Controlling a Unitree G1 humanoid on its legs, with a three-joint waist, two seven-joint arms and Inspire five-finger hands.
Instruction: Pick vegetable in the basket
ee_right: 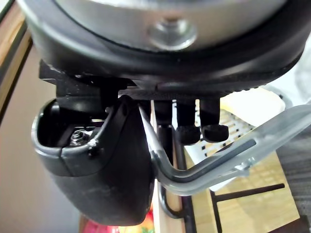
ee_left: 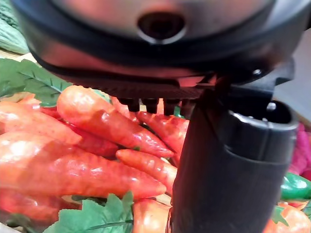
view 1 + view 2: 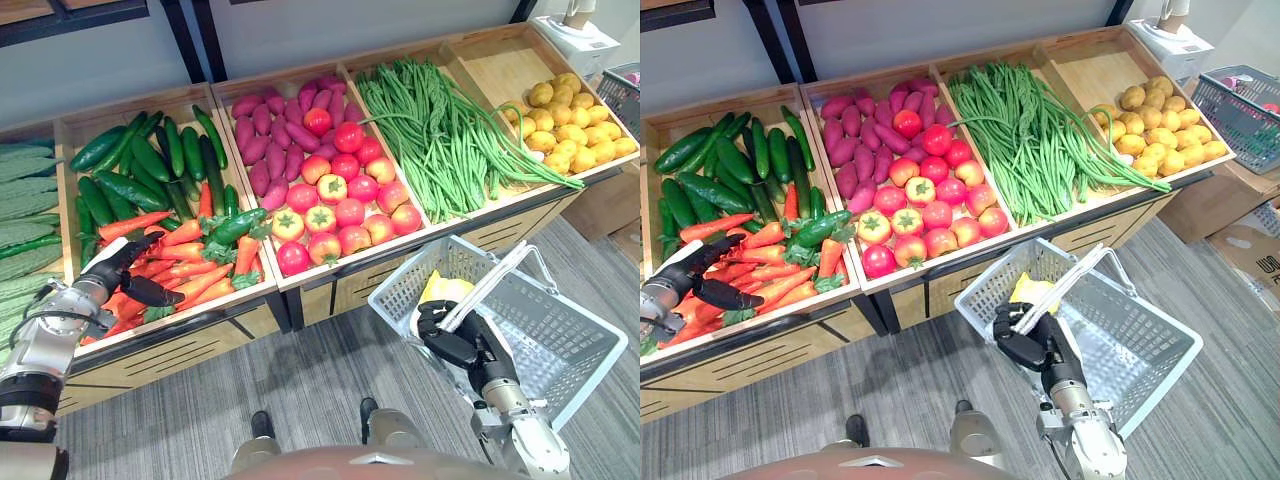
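Gripping the two raised wire handles (image 3: 492, 283) of a grey plastic basket (image 3: 590, 345), the right hand (image 3: 452, 338) has its fingers curled round them, the basket hanging in front of it over the floor. Just beyond that hand's fingers, in the basket's near corner, lies one yellow vegetable (image 3: 444, 290), whose kind I cannot tell. The left hand (image 3: 122, 274) is released, fingers straight and thumb spread, low over the orange carrots (image 3: 190, 266) that fill the near end of a compartment of the wooden display stand (image 3: 300, 285); whether it touches them is unclear. Past its fingertips in the same compartment lie dark green cucumbers (image 3: 130, 165). Between the two hands, the next compartment holds tomatoes (image 3: 345, 205) with purple sweet potatoes (image 3: 265, 140) behind them. Beyond the right hand come green beans (image 3: 430, 130), then yellow potatoes (image 3: 570, 125).
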